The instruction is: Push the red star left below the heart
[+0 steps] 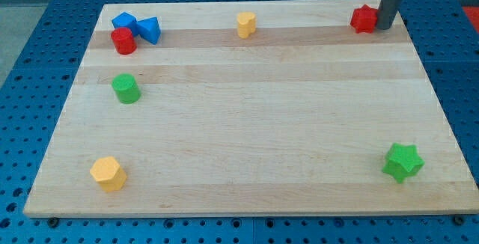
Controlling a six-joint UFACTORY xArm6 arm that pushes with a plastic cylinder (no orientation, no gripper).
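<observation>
pale wooden board (247,147) on blue perforated table (30,87); even light, soft shadows.

My tip (385,28) sits in the upper right of the frame, the dark rod rising straight up from it and out past the top edge.

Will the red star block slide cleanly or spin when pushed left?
The small red star block likely slides easily on the smooth wooden board. Its points may make it spin. My tip sits against its right side.

rod's upper part cut off (view's top); red star (364,19) partly hidden.
</observation>
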